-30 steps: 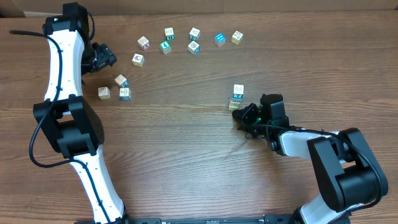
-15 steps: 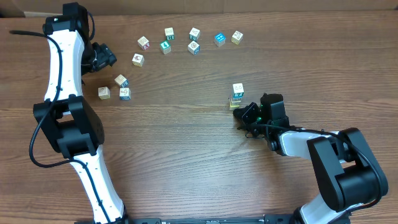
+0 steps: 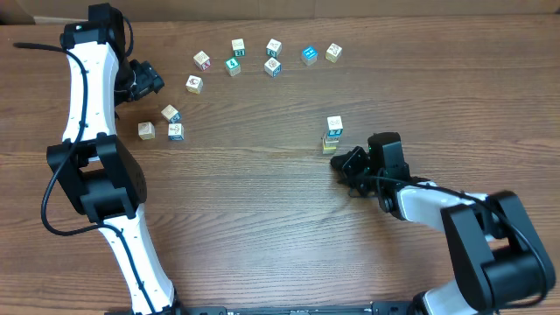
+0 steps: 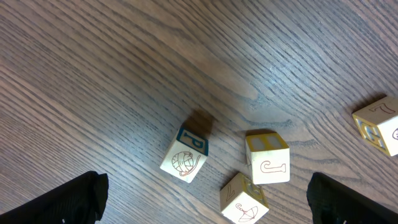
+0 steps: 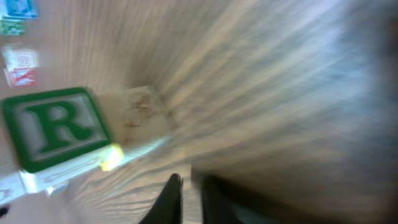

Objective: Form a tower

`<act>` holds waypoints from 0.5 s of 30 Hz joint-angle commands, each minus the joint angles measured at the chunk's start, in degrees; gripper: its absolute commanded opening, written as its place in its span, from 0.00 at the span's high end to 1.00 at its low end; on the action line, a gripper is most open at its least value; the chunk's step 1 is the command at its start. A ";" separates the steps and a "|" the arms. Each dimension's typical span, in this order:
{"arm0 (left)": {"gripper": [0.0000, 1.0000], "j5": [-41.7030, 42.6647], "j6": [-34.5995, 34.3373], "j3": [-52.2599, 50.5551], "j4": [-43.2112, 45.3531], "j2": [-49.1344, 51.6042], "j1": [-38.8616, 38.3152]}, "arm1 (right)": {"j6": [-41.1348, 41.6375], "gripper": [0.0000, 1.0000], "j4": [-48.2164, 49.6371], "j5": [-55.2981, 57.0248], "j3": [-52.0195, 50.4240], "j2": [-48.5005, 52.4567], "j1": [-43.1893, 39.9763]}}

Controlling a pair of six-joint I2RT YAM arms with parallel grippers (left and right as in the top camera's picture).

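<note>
The right tool has been pulled back from the tower and is closed, with nothing held. The tower is left standing alone on the desk. The left tool is held wide open and empty near the loose cubes, so another can be fetched.

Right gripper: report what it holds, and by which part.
Nothing. The right gripper is shut and empty, beside the tower.

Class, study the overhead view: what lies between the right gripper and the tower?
Nothing. In the overhead view, only a short bare stretch of table separates the right gripper from the tower.
</note>
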 commanded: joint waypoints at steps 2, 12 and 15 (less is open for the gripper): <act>0.01 -0.31 1.29 1.16 -0.11 0.66 -0.26 | -4.72 0.96 -2.75 4.68 -1.36 -3.56 -0.59; 0.00 -0.28 1.29 1.16 -0.11 0.66 -0.26 | -14.69 0.96 -2.08 4.87 -0.44 -4.02 -0.81; 0.00 -0.28 1.29 1.16 -0.11 0.66 -0.26 | -14.67 0.96 -2.05 4.85 -0.44 -4.02 -0.79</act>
